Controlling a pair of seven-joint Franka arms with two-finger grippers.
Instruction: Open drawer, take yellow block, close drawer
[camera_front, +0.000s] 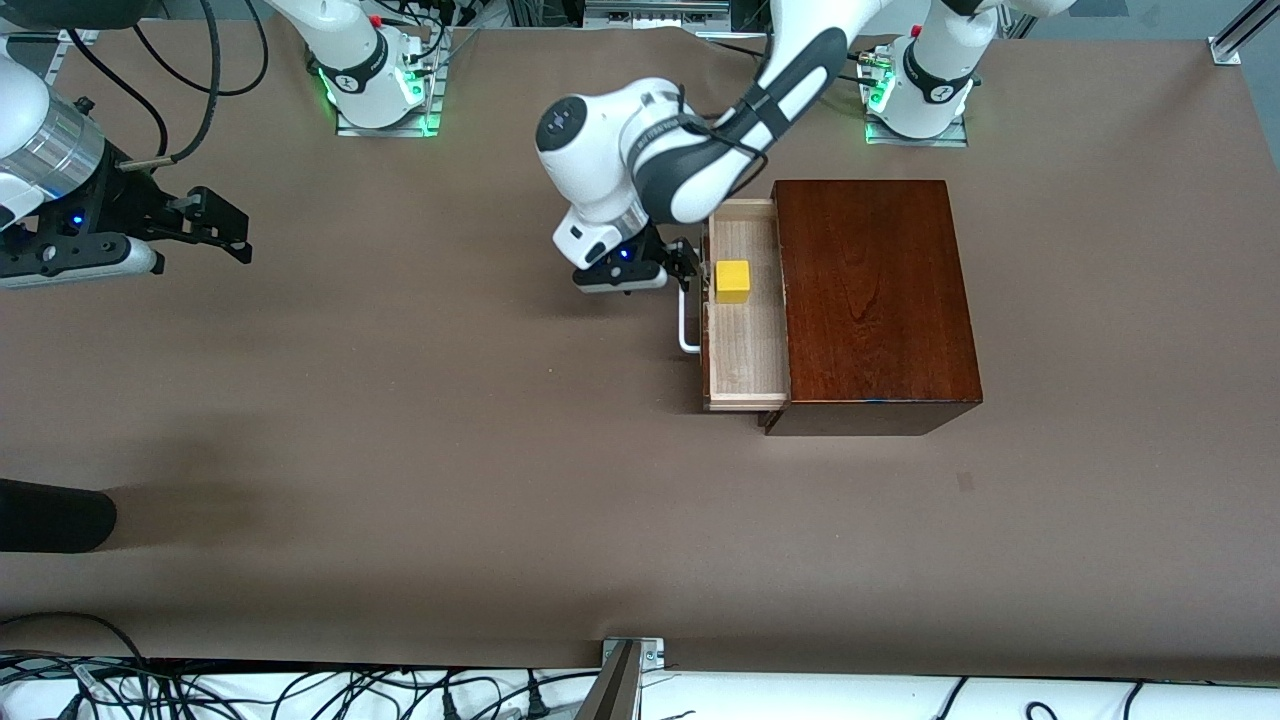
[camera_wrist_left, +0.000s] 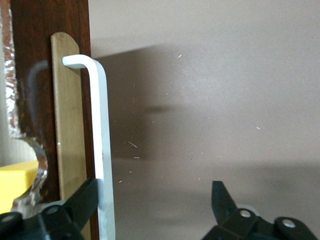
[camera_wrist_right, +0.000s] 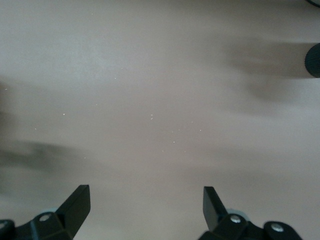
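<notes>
drawer (camera_front: 745, 340): pulled partway out of the dark reddish-brown wooden box (camera_front: 873, 300), toward the right arm's end of the table (camera_front: 400, 450); pale wood floor exposed.
handle (camera_front: 686, 325): white u-shaped bar on the drawer front; in the left wrist view it runs along the front panel, one bent end fixed to the wood.
yellow block (camera_front: 732, 281): rests on the drawer floor, just beside the drawer front, in the half of the drawer farther from the front camera; a corner of it shows in the left wrist view (camera_wrist_left: 17, 185).
left gripper (camera_front: 684, 262): low at the drawer front, at the handle. jaws spread wide; one finger (camera_wrist_left: 82, 200) lies against the bar, the other (camera_wrist_left: 222, 197) stands well clear of it over bare table. nothing is clamped.
right gripper (camera_front: 215, 225): hangs over bare table near the right arm's end, well apart from the box. this arm waits. jaws wide apart and empty; in the right wrist view both fingers (camera_wrist_right: 75, 205) frame plain brown table surface.
dark rounded object (camera_front: 55, 515): at the view's edge on the right arm's end, nearer the front camera; what it is cannot be told.
</notes>
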